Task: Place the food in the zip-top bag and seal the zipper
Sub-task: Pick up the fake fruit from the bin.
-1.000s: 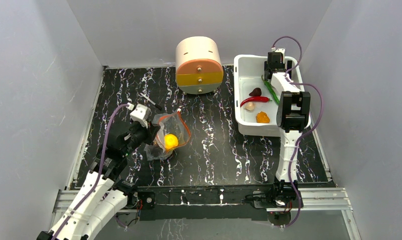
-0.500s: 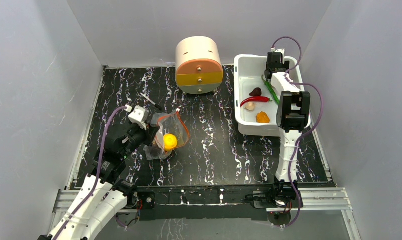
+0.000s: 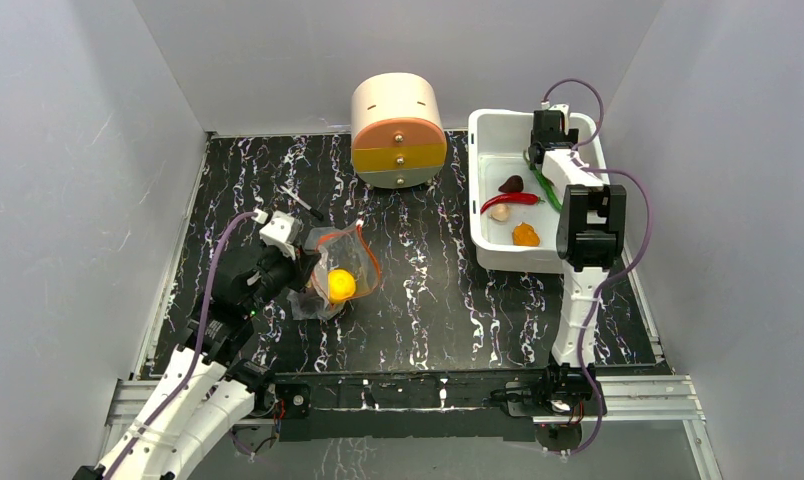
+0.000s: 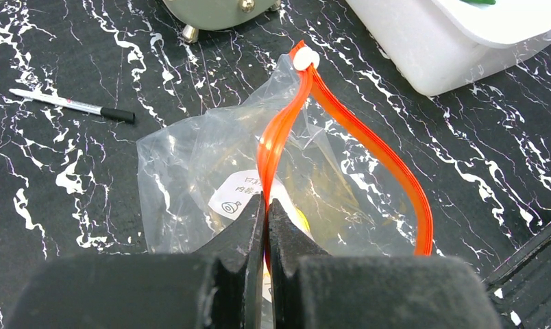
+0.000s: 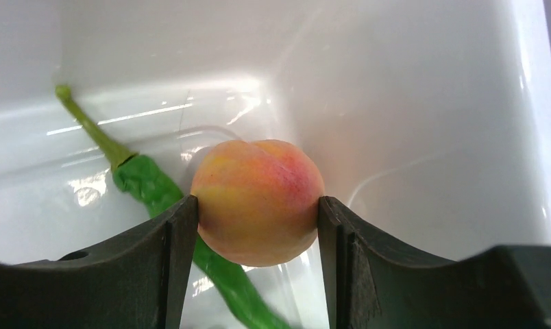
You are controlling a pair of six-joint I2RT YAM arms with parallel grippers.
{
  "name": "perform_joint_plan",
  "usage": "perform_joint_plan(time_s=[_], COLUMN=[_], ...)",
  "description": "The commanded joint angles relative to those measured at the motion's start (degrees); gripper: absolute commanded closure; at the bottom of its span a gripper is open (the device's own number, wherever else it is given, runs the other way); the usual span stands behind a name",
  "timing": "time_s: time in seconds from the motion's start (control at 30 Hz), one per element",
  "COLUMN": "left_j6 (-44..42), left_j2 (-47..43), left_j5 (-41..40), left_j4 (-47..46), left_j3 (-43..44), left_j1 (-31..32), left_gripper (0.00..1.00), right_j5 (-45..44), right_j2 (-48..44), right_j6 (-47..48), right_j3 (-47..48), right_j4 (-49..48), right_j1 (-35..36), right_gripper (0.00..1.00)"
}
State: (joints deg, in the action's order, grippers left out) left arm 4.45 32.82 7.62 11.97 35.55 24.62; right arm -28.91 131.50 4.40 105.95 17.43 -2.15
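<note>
The clear zip-top bag (image 3: pixel 340 262) lies on the dark table with its mouth open, and the yellow lemon (image 3: pixel 341 284) is inside it. My left gripper (image 4: pixel 266 205) is shut on one side of the orange-red zipper (image 4: pixel 279 130) and sits at the bag's left edge in the top view (image 3: pixel 303 272). My right gripper (image 5: pixel 258 205) is shut on an orange round fruit (image 5: pixel 258 199) at the far end of the white tub (image 3: pixel 488 125), beside the green chili (image 5: pixel 149 185). The red chili (image 3: pixel 510 200), maroon piece (image 3: pixel 512 184), beige bulb (image 3: pixel 500 212) and another orange fruit (image 3: pixel 525 235) lie in the tub.
A round cream drum with orange, yellow and grey drawers (image 3: pixel 398 130) stands at the back centre. A pen (image 4: pixel 70 105) lies on the table left of the bag. The tub is well to the right of the bag. Grey walls enclose the table.
The right arm has shifted slightly at the tub's far end. The left gripper keeps its hold on the zipper strip, and the bag has barely moved.
</note>
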Motion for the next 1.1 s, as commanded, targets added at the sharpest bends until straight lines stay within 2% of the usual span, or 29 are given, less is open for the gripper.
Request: perform_joint_plan(time_s=[0.0, 0.13, 0.43, 0.57, 0.8, 1.07], left_j6=[-0.73, -0.59, -0.4, -0.38, 0.06, 6.05], left_j2=[-0.99, -2.14, -3.16, -3.46, -2.66, 0.27], left_j5=[-0.78, -1.29, -2.73, -2.61, -2.43, -0.04], left_j4=[-1.56, -1.42, -1.06, -1.01, -0.55, 0.84], left_j3=[-0.03, -0.08, 0.15, 0.07, 0.39, 2.96], left_j1=[0.34, 0.34, 0.38, 0.33, 0.38, 0.34], left_gripper=[1.0, 1.0, 1.0, 1.0, 1.0, 1.0], right_j5=[0.86, 0.17, -3.54, -3.63, 11.01, 26.18], right_j2=[-7.48, -11.74, -23.33, -28.87, -45.63, -62.45], right_j6=[-2.54, -3.93, -9.02, -11.4, -17.5, -25.61], right_j3=[-2.36, -6.07, -14.8, -16.69, -23.06, -31.52], right_j4=[-2.37, -2.53, -0.29, 3.8, 11.29, 12.32], right_j1=[0.84, 1.96, 9.48, 11.41, 14.79, 27.99], right_gripper=[0.58, 0.59, 0.6, 0.6, 0.61, 0.59])
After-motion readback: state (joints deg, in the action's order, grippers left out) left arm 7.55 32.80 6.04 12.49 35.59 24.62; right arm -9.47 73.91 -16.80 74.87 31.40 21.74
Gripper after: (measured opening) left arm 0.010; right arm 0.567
